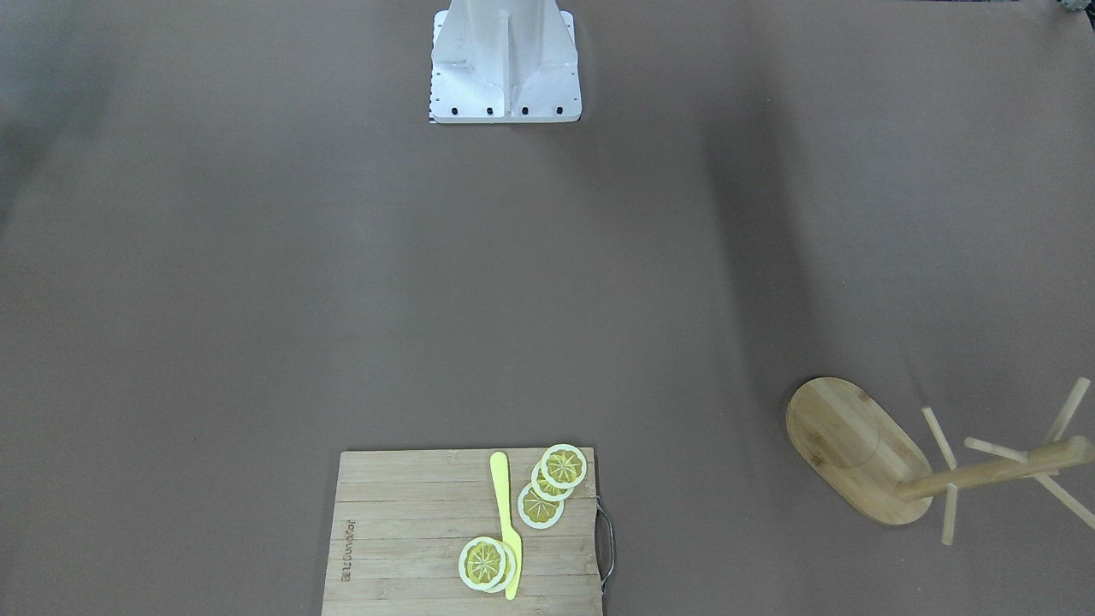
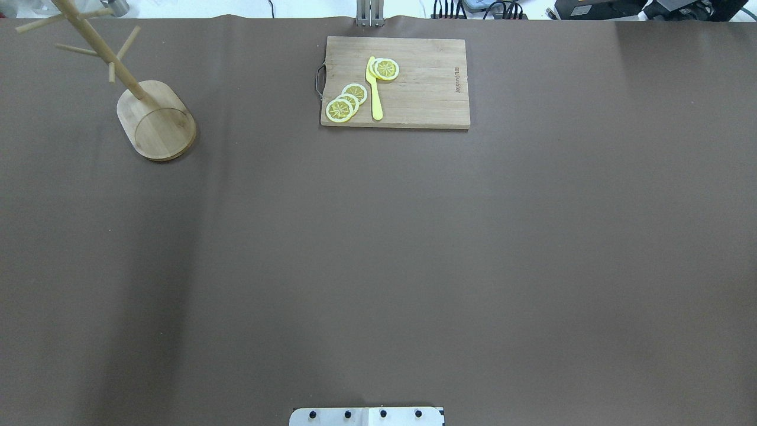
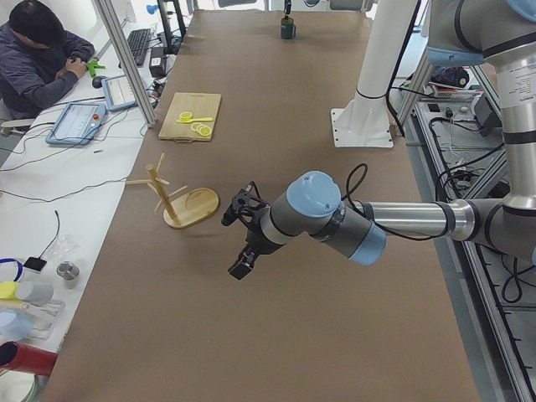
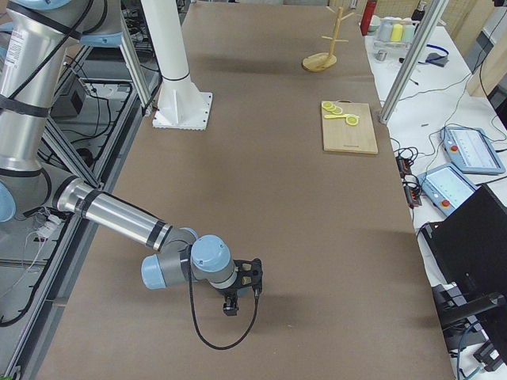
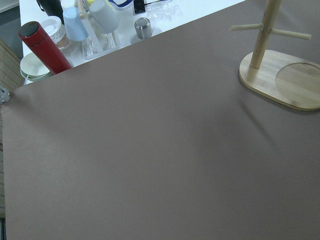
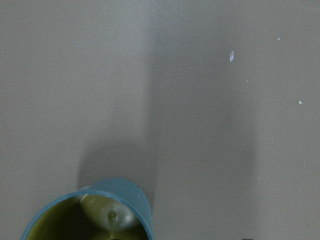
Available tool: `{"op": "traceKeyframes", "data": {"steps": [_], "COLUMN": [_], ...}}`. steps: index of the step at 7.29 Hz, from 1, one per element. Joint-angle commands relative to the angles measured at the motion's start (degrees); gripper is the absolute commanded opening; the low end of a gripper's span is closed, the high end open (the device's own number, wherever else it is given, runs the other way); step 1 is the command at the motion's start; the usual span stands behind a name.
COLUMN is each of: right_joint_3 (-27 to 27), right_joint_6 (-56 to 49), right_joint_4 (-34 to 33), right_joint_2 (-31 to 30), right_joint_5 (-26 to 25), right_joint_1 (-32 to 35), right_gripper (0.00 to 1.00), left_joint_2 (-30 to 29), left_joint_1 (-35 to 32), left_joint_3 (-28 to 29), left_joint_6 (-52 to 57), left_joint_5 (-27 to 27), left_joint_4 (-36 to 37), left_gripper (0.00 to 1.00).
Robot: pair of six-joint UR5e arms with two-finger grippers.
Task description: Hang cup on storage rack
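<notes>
The slate-blue cup (image 6: 95,207) with its mustard interior shows at the bottom left of the right wrist view, seen from above, with a pale shine inside its rim. It also stands small at the table's far end in the exterior left view (image 3: 287,31), under my right gripper (image 3: 286,10). That gripper (image 4: 231,303) is not yet shut on it. The bamboo storage rack (image 2: 157,118) stands upright near the table's other end (image 1: 847,445) (image 5: 280,82), its pegs bare. My left gripper (image 3: 240,264) hovers above the table short of the rack (image 3: 191,208). It is open.
A wooden cutting board (image 2: 414,89) with lemon slices (image 2: 346,103) and a yellow knife (image 2: 374,89) lies at the far middle edge. The robot's white pedestal (image 1: 505,68) stands mid-table. A red bottle (image 5: 42,45) and cups stand on a side table. An operator (image 3: 42,50) sits nearby.
</notes>
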Motion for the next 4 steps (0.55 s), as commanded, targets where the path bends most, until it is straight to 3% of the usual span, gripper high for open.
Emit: {"op": "traceKeyframes", "data": {"steps": [1,3,4], "right_joint_3": [-1.77,-1.78,-1.60], "right_joint_6": [0.58,1.02,1.63], "right_joint_4": [2.35,2.35,2.35], "right_joint_2": [0.07,0.42,0.77], "right_joint_5": [0.02,0.28,0.37], "right_joint_1": [0.00,0.00,0.00], "right_gripper": [0.57,0.08,0.00], "left_joint_2": [-0.04,-0.04,-0.04], "left_joint_1": [0.00,0.00,0.00], "left_joint_3": [0.00,0.18,0.26], "left_joint_6": [0.00,0.00,0.00], "left_joint_5": [0.00,-0.09,-0.09], "left_joint_4": [0.00,0.00,0.00], "left_gripper": [0.99,0.99,0.99]}}
